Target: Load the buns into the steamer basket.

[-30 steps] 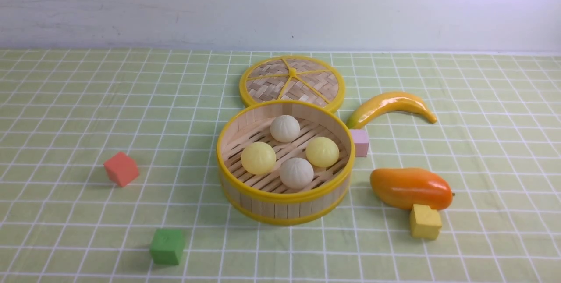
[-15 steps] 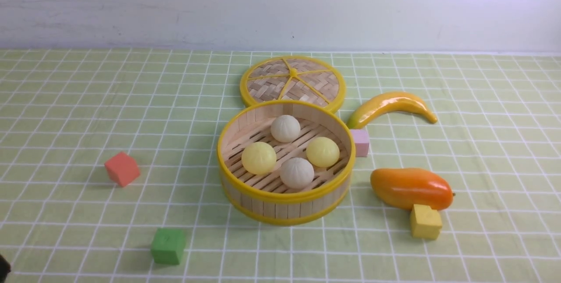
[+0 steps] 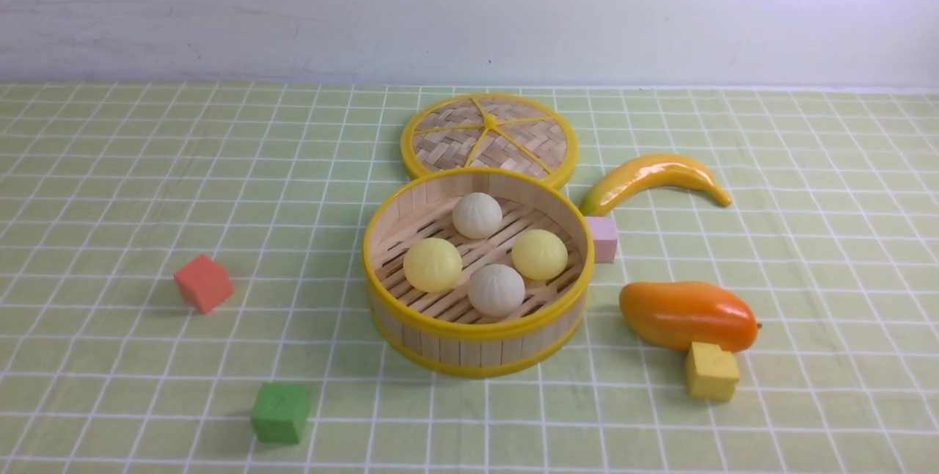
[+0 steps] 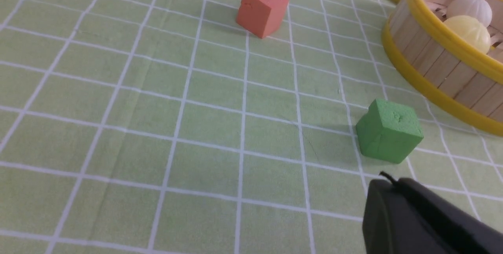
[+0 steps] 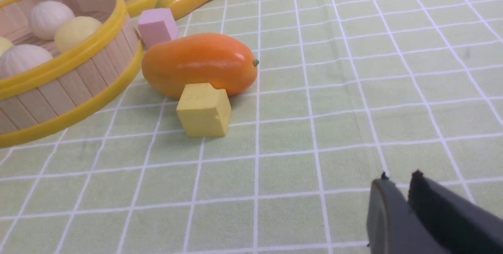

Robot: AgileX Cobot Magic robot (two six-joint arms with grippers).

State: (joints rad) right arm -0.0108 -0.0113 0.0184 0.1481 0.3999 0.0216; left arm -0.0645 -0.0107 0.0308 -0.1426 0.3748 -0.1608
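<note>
All four buns (image 3: 477,215) sit inside the steamer basket (image 3: 477,333); left claw (image 4: 393,185) and right claw (image 5: 397,181) both pressed together, holding nothing, above the desk (image 3: 110,188).

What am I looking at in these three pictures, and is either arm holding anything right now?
This is a two-armed table robot. The wide picture comes from a camera between its arms, looking forward; neither arm shows there. The other two come from cameras on each wrist.

In the front view, the steamer basket holds all four buns. Its lid lies behind it. Around it lie a banana, a mango and pink, yellow, red and green cubes.

The dark shapes at the wrist pictures' lower corners are the left gripper and right gripper. The right jaws look shut on nothing; the left jaws are shut on nothing too.
</note>
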